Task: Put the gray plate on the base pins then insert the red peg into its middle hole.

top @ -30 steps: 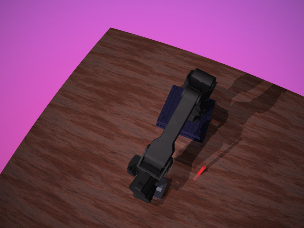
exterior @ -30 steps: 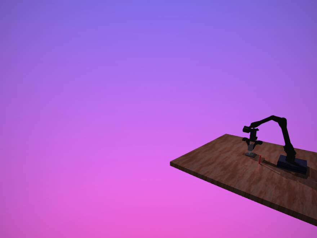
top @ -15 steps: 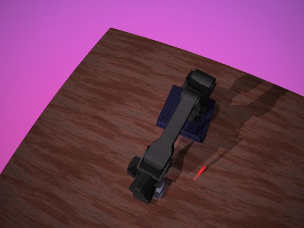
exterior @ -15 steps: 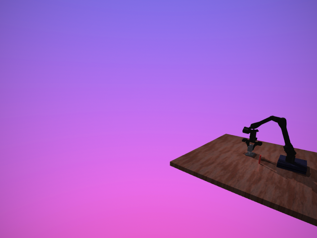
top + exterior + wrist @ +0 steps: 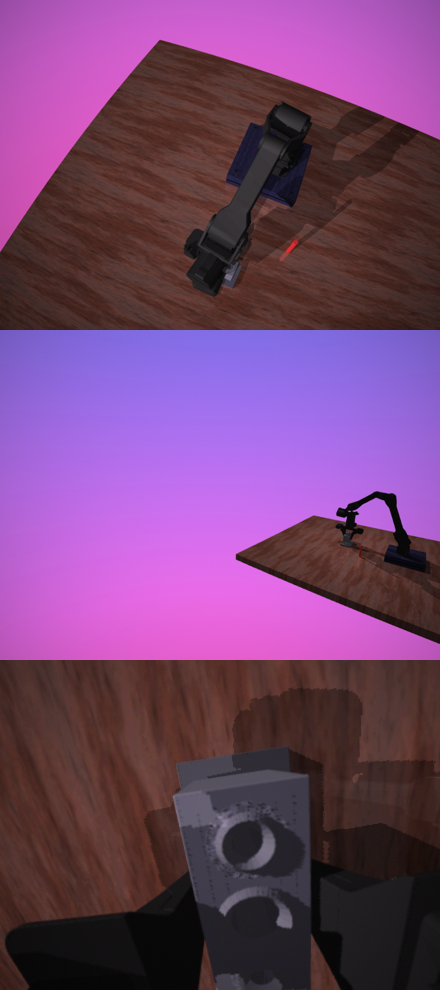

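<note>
Gripper points down, its fingers clamped on the plate, one each side. Plate over the base; whether it touches, cannot tell. Two round holes plain in wrist view, a third partly seen at lower edge. Peg upright on the table, apart from base, on the side toward the arm's blue mount.
</note>
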Available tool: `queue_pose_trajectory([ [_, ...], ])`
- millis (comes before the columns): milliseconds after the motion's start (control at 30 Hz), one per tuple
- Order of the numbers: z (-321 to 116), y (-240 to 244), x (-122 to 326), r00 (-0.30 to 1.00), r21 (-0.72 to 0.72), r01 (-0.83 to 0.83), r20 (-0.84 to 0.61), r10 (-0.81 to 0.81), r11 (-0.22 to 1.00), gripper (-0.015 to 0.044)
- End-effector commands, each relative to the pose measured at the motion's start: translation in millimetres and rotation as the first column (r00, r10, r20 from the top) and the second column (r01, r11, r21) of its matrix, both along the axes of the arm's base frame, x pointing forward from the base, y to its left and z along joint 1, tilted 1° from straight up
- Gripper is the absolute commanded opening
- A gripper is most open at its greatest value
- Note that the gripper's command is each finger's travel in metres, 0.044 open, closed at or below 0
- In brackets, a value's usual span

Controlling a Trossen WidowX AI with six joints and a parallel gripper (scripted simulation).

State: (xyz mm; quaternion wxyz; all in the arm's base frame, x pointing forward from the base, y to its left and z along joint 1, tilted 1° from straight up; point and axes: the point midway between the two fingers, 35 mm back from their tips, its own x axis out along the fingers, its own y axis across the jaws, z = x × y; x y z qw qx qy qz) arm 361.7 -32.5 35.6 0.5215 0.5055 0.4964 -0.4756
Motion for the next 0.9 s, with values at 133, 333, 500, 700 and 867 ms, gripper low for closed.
queue_pose_trajectory([
  [133,-15.4,1.0,-1.6,1.0,0.004,-0.002,-0.013,0.003,1.0,0.0],
  [333,-11.3,0.5,-1.1,1.0,0.002,-0.001,-0.006,0.001,1.0,0.0],
  [500,-11.3,0.5,-1.1,1.0,0.002,-0.001,-0.006,0.001,1.0,0.0026],
  [700,-11.3,0.5,-1.1,1.0,0.002,-0.001,-0.006,0.001,1.0,0.0184],
  [867,-11.3,0.5,-1.1,1.0,0.002,-0.001,-0.006,0.001,1.0,0.0315],
])
